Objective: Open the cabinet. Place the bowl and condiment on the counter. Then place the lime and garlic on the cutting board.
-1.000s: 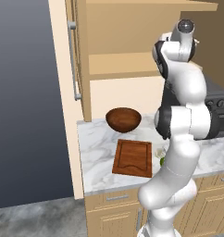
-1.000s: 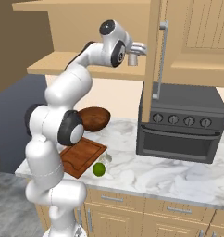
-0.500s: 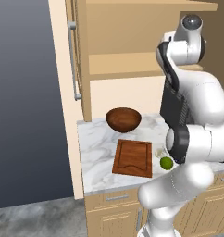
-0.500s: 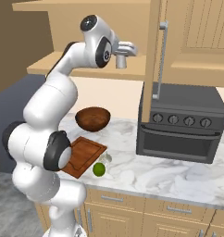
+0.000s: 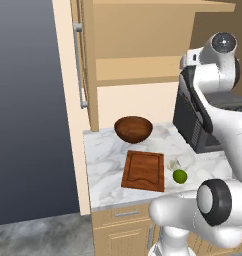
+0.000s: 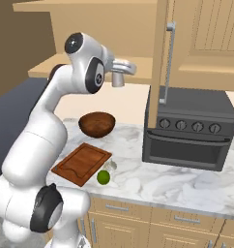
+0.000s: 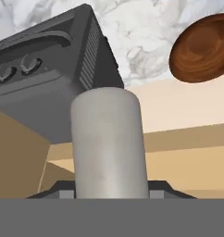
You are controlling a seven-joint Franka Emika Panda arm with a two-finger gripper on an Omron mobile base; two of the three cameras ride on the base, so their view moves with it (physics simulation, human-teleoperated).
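Condiment (image 6: pixel 118 78) hangs in the air above the worktop (image 6: pixel 153 181), gripped by the partly closed fingers (image 6: pixel 120 72). We note, left to right in the right base view: cutting board (image 6: pixel 80 163), bowl (image 6: pixel 96 124), lime (image 6: pixel 104 177) beside the garlic (image 6: pixel 109 165), both off the board, then a dark oven (image 6: pixel 189 130). Cabinet (image 5: pixel 73 75) door stands open.

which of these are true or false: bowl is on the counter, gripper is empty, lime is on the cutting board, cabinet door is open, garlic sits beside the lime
1. The bowl is on the counter. True.
2. The gripper is empty. False: it is shut on the condiment, held up in the air.
3. The lime is on the cutting board. False: it lies on the marble beside the board.
4. The cabinet door is open. True.
5. The garlic sits beside the lime. True.
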